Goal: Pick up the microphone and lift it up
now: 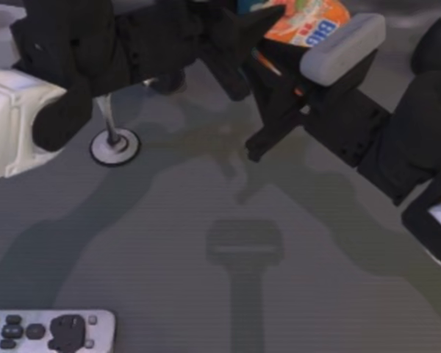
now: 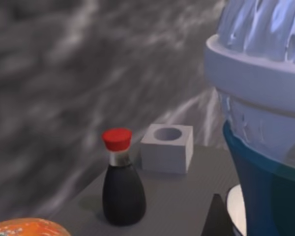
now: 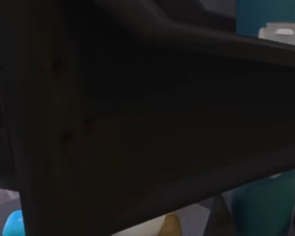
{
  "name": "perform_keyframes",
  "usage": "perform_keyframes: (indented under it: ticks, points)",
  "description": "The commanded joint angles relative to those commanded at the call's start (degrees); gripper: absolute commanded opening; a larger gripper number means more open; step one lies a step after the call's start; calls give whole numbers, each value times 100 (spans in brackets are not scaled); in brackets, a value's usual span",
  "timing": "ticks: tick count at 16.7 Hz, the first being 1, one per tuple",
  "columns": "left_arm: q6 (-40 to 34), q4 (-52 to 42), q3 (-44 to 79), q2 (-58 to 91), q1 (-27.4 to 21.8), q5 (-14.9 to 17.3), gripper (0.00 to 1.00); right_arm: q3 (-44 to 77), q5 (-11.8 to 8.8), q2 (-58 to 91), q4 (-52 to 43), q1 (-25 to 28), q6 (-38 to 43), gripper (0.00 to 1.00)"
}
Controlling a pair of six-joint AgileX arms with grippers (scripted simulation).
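A grey table (image 1: pixel 169 243) filled the top view, crossed by long shadows. Two black AgileX arms reached over its far half: the left arm (image 1: pixel 95 44) stretched from the far left toward the middle, and the right arm (image 1: pixel 397 140) came in from the right, a grey pad on its upper side. The left gripper (image 1: pixel 246 37) sat at the far centre and the right gripper (image 1: pixel 253 151) pointed at the middle of the table. How wide either stood, and whether either had a grip on anything, I could not tell.

A white boxy part of the left arm showed at the left edge. An orange tub (image 1: pixel 309 22) with blue lettering sat at the far side, partly under the arms. A grey remote (image 1: pixel 48 331) lay at the near left corner.

The microphone (image 2: pixel 265 98) was hidden from above. In the left wrist view it loomed very close — ribbed white head over a teal handle. The right wrist view was mostly dark, with the teal handle and white switch patch (image 3: pixel 280 32) showing past a black bar.

Beyond the microphone stood a dark bottle (image 2: pixel 123 191) with a red cap, and just beside it a grey block (image 2: pixel 167 147) with a round hole. A small round white base (image 1: pixel 114 145) with a thin stem stood at the left — near the white part of the arm.
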Motion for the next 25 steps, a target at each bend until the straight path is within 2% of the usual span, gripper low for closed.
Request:
perform_keyframes:
  ticks: [7, 17, 25]
  points:
    - [0, 0, 0, 0, 0, 0, 0, 0, 0, 0, 0, 0, 0, 98]
    - [18, -7, 16, -27, 12, -8, 0, -33, 16, 11, -1, -21, -14, 100]
    - [49, -62, -363, -430, 858, 727, 0, -1460, -226, -1311, 90, -200, 18, 100]
